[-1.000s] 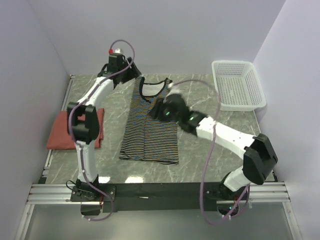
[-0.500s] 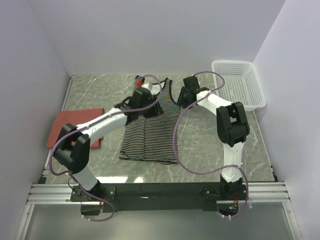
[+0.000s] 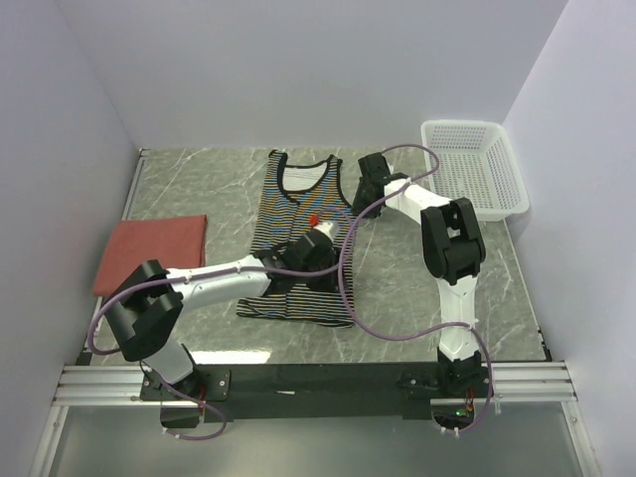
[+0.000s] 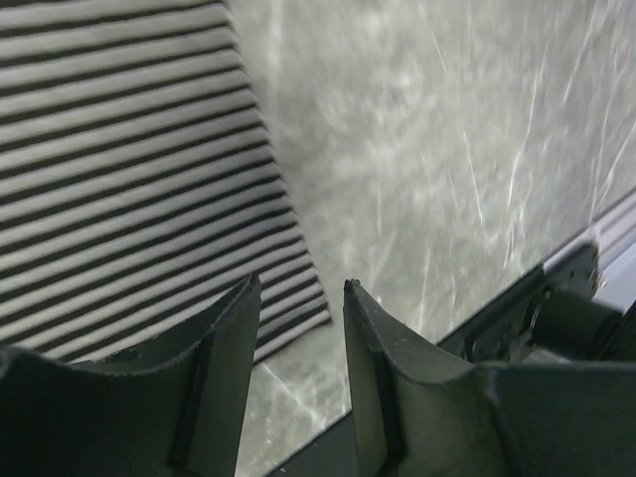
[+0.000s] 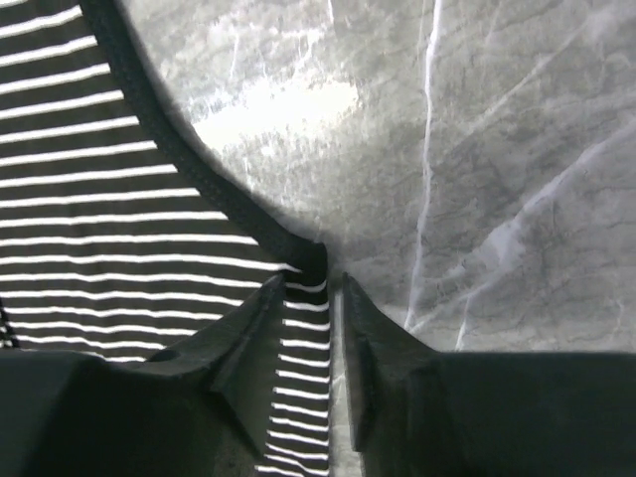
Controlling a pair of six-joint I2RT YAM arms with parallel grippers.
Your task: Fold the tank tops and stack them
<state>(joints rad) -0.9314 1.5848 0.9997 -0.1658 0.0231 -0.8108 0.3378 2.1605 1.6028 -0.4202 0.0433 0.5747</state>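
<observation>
Striped tank top (image 3: 298, 209) lies opened out flat, mid-table (image 3: 417, 288), neck to the far side, hem toward the arm bases.

Left gripper (image 3: 323, 283) is low at the top's near right corner. In the wrist view the hem corner (image 4: 129, 179) shows in the gap between the fingers, at the tips (image 4: 298, 288). To their right is bare marble, then the front rail (image 4: 576, 288) close beyond. Fingers stand apart with a slim gap and nothing pinched. The arm lies low and stretched out, forearm crossing the top's left side edge.

Right gripper (image 3: 366, 194) is at the top's far right edge. The black armhole trim (image 5: 189, 159) ends just ahead of the tips (image 5: 306, 288). Stripes lie left of the hand and show through the gap, with open marble to the right. Fingers are nearly together astride that edge; whether they bite the cloth I cannot tell. Elbow is raised, forearm angled back toward the far left.

Red top (image 3: 154, 253) is folded, well left of the left hand, at the table's edge. White basket (image 3: 462, 124) stands well right of the right hand.
</observation>
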